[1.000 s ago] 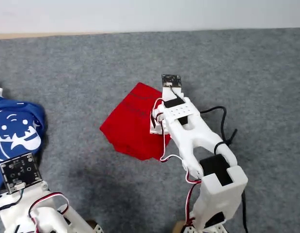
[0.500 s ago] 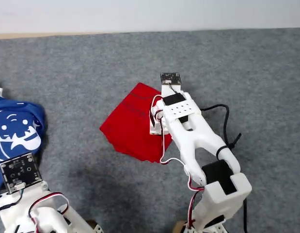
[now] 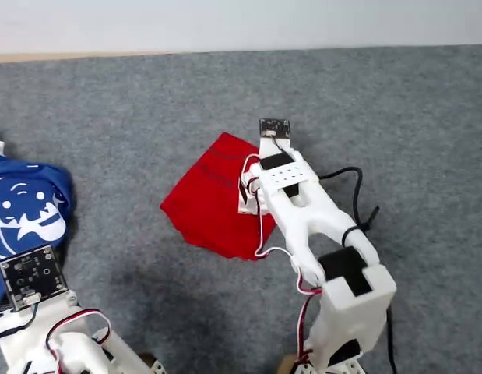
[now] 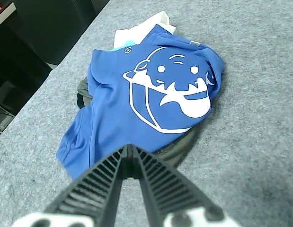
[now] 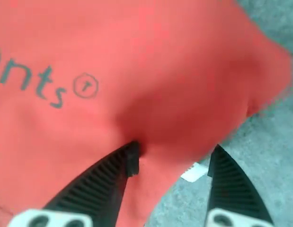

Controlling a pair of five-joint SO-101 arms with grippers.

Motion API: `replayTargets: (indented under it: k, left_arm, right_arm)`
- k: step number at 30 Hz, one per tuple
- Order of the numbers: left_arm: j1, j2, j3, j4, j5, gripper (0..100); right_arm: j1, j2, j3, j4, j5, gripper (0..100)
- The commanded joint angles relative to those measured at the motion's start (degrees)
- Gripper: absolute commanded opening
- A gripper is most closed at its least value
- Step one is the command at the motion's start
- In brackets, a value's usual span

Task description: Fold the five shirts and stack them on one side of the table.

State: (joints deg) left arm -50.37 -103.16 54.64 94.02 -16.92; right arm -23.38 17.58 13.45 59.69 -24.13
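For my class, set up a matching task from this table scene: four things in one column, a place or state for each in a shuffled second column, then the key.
Column one
1. red shirt
2. blue shirt
3. left gripper
4. right gripper

Column two
A. open, fingertips down on red cloth
B. shut, fingertips together
C. bears a white print
D. lies in the middle of the table

Pairs: 1-D, 2-C, 3-B, 4-A
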Motion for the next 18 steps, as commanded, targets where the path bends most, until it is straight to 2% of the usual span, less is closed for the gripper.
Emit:
replayTargets:
  k: [1, 9, 18]
  left_arm:
    - [-0.1, -0.2, -0.1, -1.2, -0.4, 0]
    - [0.0, -0.2, -0.1, -1.2, -0.4, 0]
    - [0.0, -0.2, -0.1, -1.2, -0.4, 0]
  right_arm:
    - [-0.9, 1.5, -3.0, -3.6, -0.6, 26.0]
    - [-4.0, 3.8, -3.0, -9.5, -1.8, 25.9]
    - [-7.1, 4.0, -3.1, -10.6, -3.1, 25.9]
